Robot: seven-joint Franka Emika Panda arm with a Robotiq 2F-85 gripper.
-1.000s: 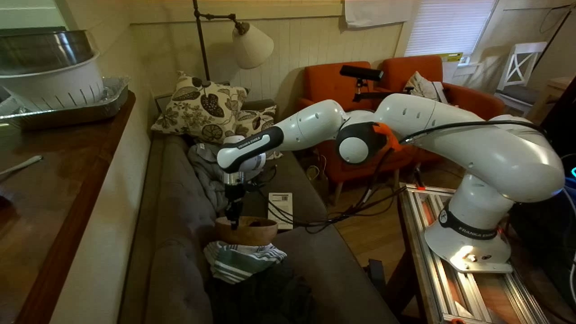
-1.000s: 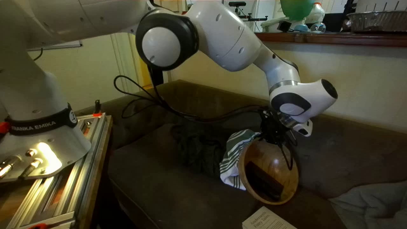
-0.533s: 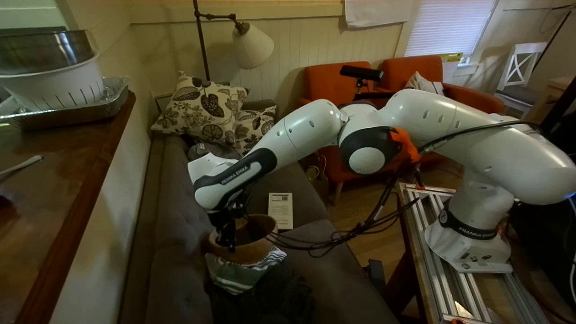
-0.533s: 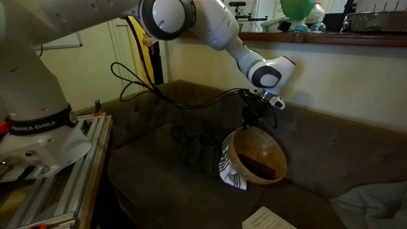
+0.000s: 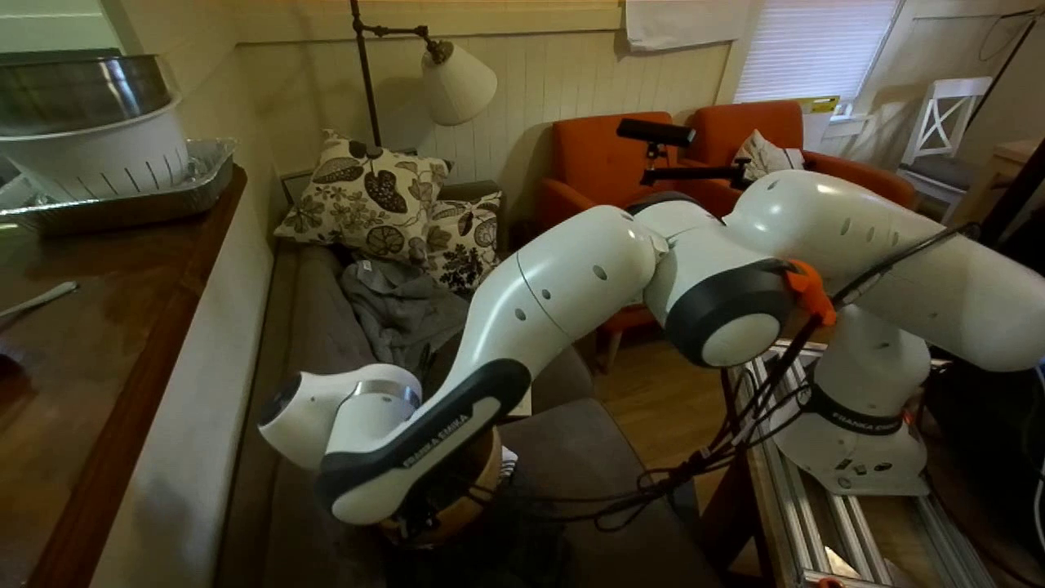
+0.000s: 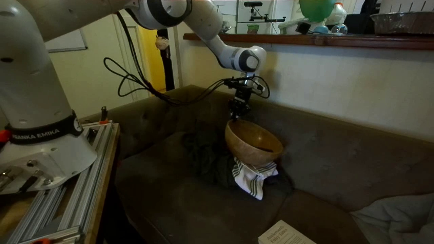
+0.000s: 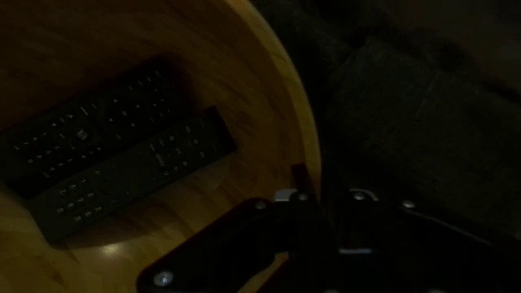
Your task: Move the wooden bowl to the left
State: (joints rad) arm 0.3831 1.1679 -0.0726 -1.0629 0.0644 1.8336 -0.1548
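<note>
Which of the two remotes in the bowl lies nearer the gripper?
The lower remote in the wrist view; the upper remote lies beyond it, farther from the gripper.

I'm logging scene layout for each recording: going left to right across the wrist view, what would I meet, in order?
Two dark remote controls, the rim of the wooden bowl they lie in, dark fabric outside it. The gripper is left out, since it overlaps the rim and its place is unclear.
</note>
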